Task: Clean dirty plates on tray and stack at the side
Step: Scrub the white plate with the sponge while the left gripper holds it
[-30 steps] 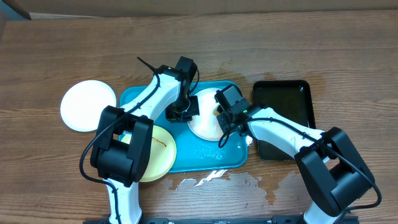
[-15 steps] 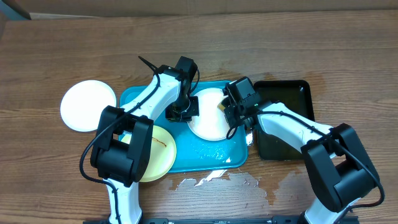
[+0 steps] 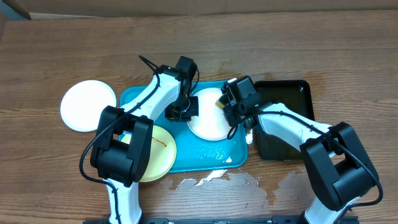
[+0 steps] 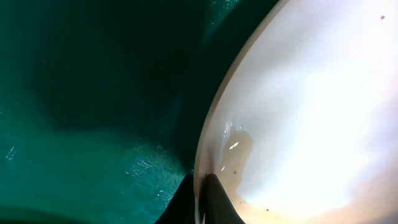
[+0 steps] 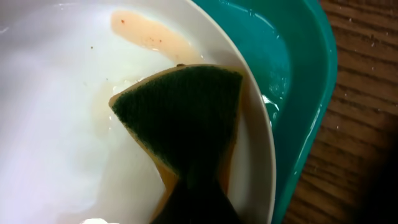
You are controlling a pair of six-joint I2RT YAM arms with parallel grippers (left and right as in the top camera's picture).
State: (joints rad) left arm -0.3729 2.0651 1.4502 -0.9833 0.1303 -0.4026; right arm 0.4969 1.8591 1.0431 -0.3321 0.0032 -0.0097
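A white plate (image 3: 209,122) lies in the turquoise tray (image 3: 134,95), wet, with an orange-pink smear (image 5: 149,36) near its rim. My left gripper (image 3: 181,112) is shut on that plate's left rim (image 4: 208,155). My right gripper (image 3: 225,106) is shut on a yellow sponge with a green scouring face (image 5: 183,115), pressed on the plate's right side. A pale yellow plate (image 3: 157,153) with a thin dark smear lies at the tray's front left. Another white plate (image 3: 87,104) lies on the table left of the tray.
A smaller black tray (image 3: 287,102) lies right of the turquoise tray, under my right arm. Water and white foam (image 3: 208,178) are spilled on the wooden table in front of the tray. The turquoise tray floor (image 4: 93,143) is wet.
My right gripper with the sponge has moved from the plate's middle right to its upper right edge. The left gripper and the plates have not moved.
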